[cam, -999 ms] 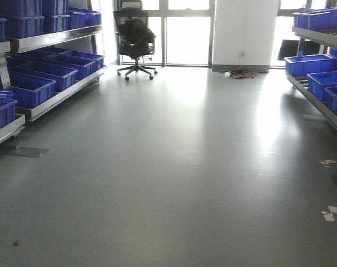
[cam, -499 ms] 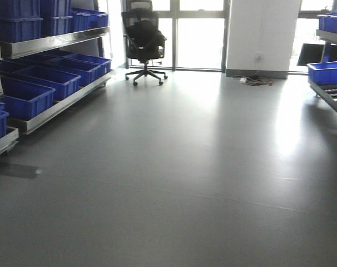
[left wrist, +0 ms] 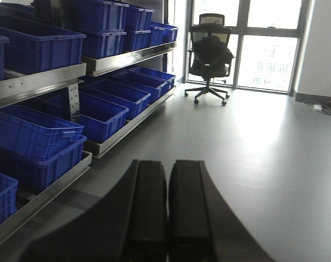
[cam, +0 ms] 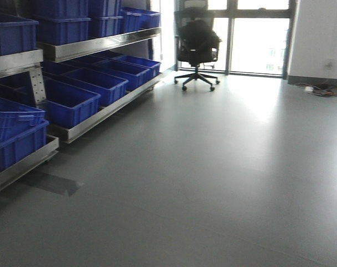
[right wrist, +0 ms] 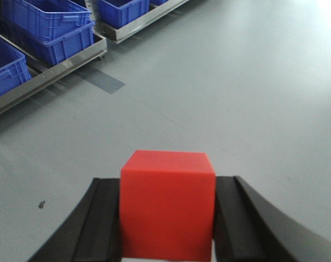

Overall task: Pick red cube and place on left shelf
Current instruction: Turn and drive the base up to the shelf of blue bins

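The red cube (right wrist: 167, 204) sits clamped between the two black fingers of my right gripper (right wrist: 168, 188), held above the grey floor in the right wrist view. My left gripper (left wrist: 167, 166) is shut with nothing between its fingers, which touch side by side. The left shelf (cam: 96, 118), a long steel rack loaded with blue crates (cam: 71, 103), runs along the left side in the front view, and the left shelf (left wrist: 127, 124) shows the same way in the left wrist view. A low part of the left shelf (right wrist: 56, 71) shows at the upper left of the right wrist view. Neither gripper appears in the front view.
A black office chair (cam: 197, 47) stands by the bright windows at the far end. Cables (cam: 324, 90) lie on the floor by the white wall at the right. Grey floor (cam: 213, 178) spreads between me and the rack. A dark floor patch (cam: 51, 183) lies beside the nearest rack foot.
The front view has swung left: the left rack now fills more of the frame and looks closer, the chair has shifted right, and the right-hand rack has left the view.
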